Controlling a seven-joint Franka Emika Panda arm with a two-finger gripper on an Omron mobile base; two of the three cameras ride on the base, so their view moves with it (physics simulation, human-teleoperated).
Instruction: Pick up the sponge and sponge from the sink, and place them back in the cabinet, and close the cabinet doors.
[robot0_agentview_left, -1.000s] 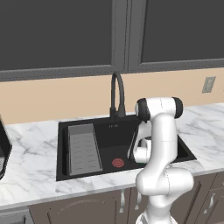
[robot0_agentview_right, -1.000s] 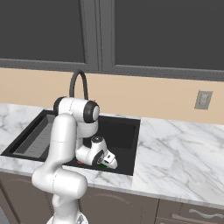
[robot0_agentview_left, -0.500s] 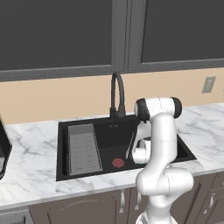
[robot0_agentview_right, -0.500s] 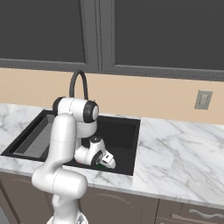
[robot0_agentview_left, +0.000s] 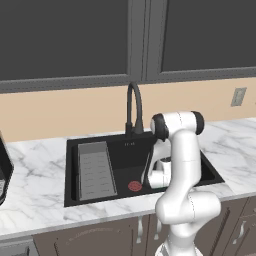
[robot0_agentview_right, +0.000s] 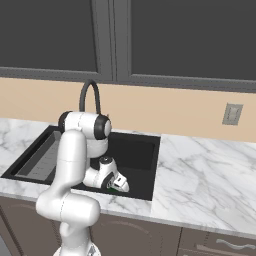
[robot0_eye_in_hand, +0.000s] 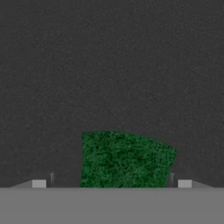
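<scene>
– Where's the sponge (robot0_eye_in_hand: 126, 158)?
– Flat on the black floor of the sink (robot0_agentview_left: 125, 152), green top up, in the basin's right part.
– And the sink?
– Black, rectangular, set into the marble.

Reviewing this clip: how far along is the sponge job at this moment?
Nothing looks finished yet. In hand: the gripper is down in the sink, jaws open on either side of a green sponge, not closed on it. Left: grasp and lift that sponge, fetch the other one, put both in the cabinet, and shut its doors.
</scene>
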